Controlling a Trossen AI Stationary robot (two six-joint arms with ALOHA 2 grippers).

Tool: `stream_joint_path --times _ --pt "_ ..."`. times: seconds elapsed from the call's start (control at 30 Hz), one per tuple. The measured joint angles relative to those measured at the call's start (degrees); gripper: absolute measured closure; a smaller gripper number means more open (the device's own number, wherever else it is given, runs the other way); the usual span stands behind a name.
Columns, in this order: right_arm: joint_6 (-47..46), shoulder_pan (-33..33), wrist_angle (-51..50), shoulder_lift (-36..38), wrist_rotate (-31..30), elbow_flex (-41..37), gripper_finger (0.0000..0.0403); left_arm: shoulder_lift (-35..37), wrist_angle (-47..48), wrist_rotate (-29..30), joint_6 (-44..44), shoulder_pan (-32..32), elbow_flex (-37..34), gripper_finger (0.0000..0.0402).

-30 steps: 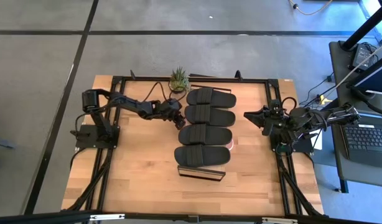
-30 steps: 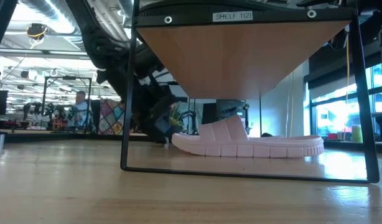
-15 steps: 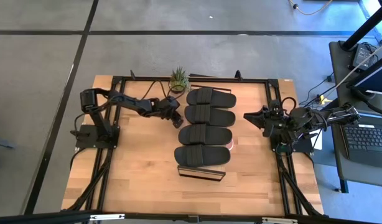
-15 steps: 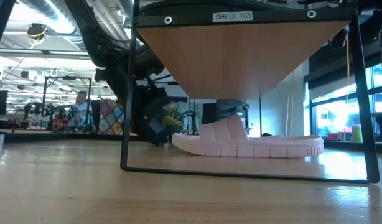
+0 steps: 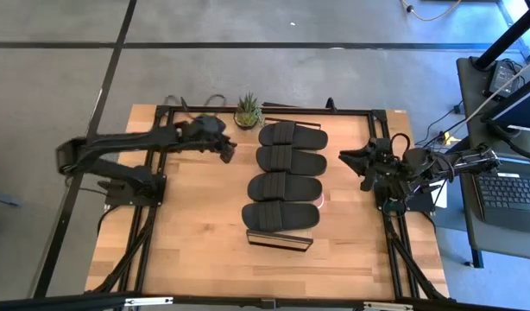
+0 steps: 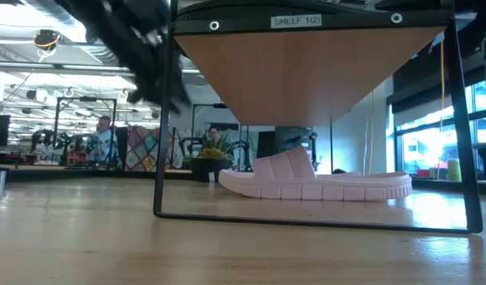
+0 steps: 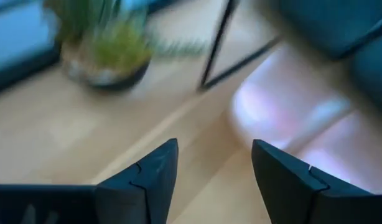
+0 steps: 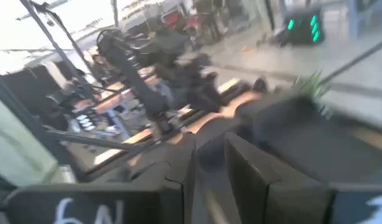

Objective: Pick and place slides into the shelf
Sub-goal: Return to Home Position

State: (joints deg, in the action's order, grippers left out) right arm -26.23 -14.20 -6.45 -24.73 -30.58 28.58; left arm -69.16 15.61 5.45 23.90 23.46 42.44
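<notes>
Several black slides [image 5: 287, 164] lie side by side on top of the shelf [image 5: 278, 241] at the table's middle. A pink slide [image 6: 314, 184] rests sole-down on the table under the shelf's plank [image 6: 306, 71]; in the left wrist view the pink slide [image 7: 284, 112] shows beyond the fingers. My left gripper [image 5: 228, 155] hangs raised off the shelf's far left corner, open and empty [image 7: 213, 146]. My right gripper [image 5: 343, 161] hovers level at the shelf's right side, its fingers [image 8: 178, 168] a narrow gap apart with nothing between them.
A small potted plant [image 5: 248, 111] stands at the far edge, just left of the shelf and close to my left gripper. The shelf's thin dark legs [image 6: 159, 142] stand on the table. Bare tabletop [image 5: 187, 233] lies at the near left and along the near edge.
My left gripper has risen from low beside the shelf's left side and drawn back toward the table's far left, staying open and empty. The slides and the shelf have not moved.
</notes>
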Motion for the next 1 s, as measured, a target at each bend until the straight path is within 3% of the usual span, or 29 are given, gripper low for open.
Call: stream_joint_path --times 0.23,0.47,0.77,1.0 --pt "10.98 4.31 2.08 1.27 -1.30 0.00 0.0316 16.02 -4.63 -0.06 -1.82 -6.18 0.00 0.0206" --pt "16.03 11.18 -0.14 4.81 0.23 0.00 0.0316 25.33 -8.96 -0.05 -6.11 -12.57 -0.92 0.0206" --pt "16.36 16.27 -8.51 13.03 4.82 0.00 0.0316 37.56 -26.84 0.86 -6.50 -16.86 -16.02 0.0205" --pt "17.57 16.31 -8.82 18.02 5.19 -3.75 0.0316 47.05 -30.05 0.90 -6.42 -18.65 -25.42 0.0205"
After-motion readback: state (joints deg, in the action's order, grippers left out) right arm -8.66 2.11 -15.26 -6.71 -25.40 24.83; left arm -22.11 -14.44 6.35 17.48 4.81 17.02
